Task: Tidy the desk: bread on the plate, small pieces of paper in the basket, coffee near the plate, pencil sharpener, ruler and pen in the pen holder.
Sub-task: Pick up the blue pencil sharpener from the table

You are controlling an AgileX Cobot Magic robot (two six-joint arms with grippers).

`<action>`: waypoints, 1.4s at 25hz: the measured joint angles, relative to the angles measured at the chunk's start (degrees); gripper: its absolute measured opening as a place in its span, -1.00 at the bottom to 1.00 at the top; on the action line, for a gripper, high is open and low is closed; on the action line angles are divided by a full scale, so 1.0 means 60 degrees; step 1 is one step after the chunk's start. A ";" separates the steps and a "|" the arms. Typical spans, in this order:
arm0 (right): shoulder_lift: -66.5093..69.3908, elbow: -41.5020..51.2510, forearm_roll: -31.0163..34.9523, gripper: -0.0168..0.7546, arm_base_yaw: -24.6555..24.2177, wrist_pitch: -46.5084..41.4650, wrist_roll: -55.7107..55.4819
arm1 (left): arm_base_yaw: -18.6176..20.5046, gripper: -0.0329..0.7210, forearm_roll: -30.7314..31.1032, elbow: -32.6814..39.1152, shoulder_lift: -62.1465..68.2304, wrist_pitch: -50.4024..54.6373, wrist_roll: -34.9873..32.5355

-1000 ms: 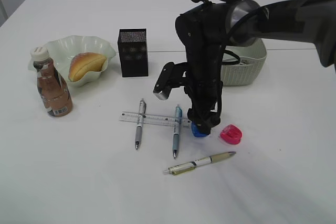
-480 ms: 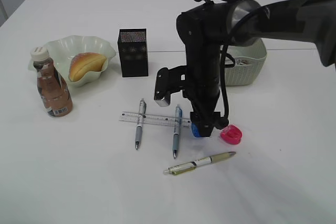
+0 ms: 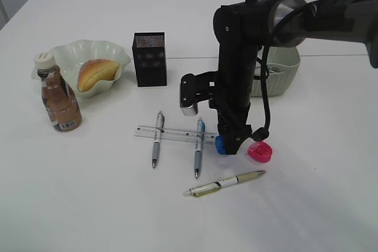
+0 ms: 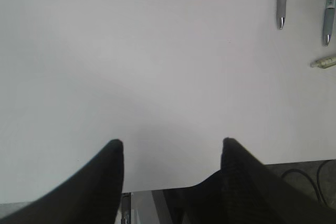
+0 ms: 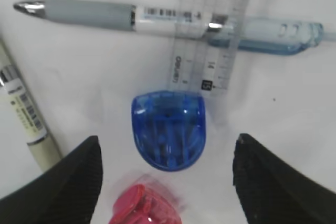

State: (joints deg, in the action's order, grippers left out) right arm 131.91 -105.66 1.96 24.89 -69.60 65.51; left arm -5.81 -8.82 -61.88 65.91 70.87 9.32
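Observation:
My right gripper (image 3: 237, 144) (image 5: 168, 140) hangs open just above the table, its fingers on either side of the blue pencil sharpener (image 3: 220, 144) (image 5: 168, 129). A pink pencil sharpener (image 3: 259, 151) (image 5: 147, 205) lies close beside it. The clear ruler (image 3: 171, 134) (image 5: 215, 30) rests across two pens (image 3: 157, 138) (image 3: 198, 146). A third pen (image 3: 224, 183) lies nearer the front. Bread (image 3: 97, 73) sits on the plate (image 3: 88, 50), with the coffee bottle (image 3: 58, 95) beside it. My left gripper (image 4: 171, 142) is open over bare table. The small pieces of paper are out of view.
The black mesh pen holder (image 3: 149, 59) stands behind the ruler. The pale basket (image 3: 280, 75) sits at the back right, partly hidden by my right arm. In the left wrist view the table's front edge runs just below the fingers.
My right hand has turned a little, keeping its open fingers on either side of the blue sharpener. Nothing on the table has moved.

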 joint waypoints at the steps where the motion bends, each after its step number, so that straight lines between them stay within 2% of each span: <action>1: 0.0000 0.0000 0.0204 0.51 0.0000 0.0000 0.0210 | 0.0000 0.24 0.0000 0.0000 0.0000 0.0000 0.0000; 5: 0.0000 0.0000 0.0556 0.51 0.0000 0.0000 0.0629 | 0.0000 0.24 0.0000 0.0000 0.0000 0.0000 0.0000; 35: 0.0008 0.0000 0.0822 0.51 -0.0222 0.0000 0.1085 | 0.0000 0.24 0.0017 0.0000 0.0000 0.0000 0.0000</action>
State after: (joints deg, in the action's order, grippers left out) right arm 131.96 -105.66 6.89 23.56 -69.60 72.02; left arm -5.81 -8.71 -61.88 65.91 70.87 9.32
